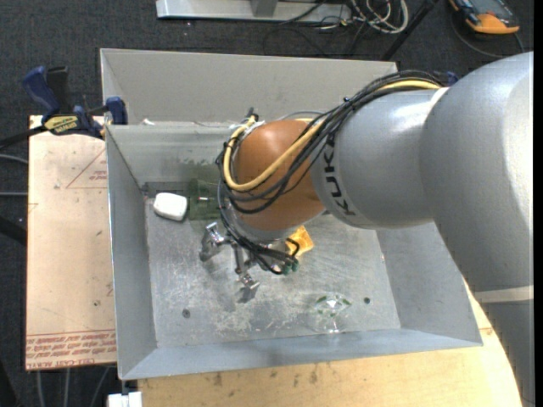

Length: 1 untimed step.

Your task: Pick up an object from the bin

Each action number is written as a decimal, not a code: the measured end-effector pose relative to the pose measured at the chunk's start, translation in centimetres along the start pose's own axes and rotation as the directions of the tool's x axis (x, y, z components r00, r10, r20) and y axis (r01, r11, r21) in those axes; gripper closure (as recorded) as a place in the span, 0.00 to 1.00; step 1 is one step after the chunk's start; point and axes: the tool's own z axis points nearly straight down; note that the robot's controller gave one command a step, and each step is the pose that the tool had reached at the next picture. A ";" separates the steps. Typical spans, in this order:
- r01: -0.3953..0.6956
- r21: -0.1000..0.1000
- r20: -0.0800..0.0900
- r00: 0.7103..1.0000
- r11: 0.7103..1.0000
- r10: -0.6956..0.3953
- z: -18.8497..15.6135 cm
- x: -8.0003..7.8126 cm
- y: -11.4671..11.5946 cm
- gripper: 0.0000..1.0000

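Observation:
My gripper hangs over the bare floor in the middle of the bin, open, with one fingertip to the left and the other nearer the front. Nothing lies between them. A white rounded block rests near the bin's back left corner, up and to the left of the gripper. Beside it lies a green see-through thing, partly covered by the arm's fittings. A yellow-orange piece peeks out just right of the gripper, mostly hidden.
A small clear see-through thing lies near the front right of the bin floor. The arm and its orange dome cover the back and right of the bin. The sloped bin walls stand close on the left and front.

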 end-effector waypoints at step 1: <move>-0.234 0.000 0.003 0.972 0.972 0.234 0.3 -0.4 -2.6 0.00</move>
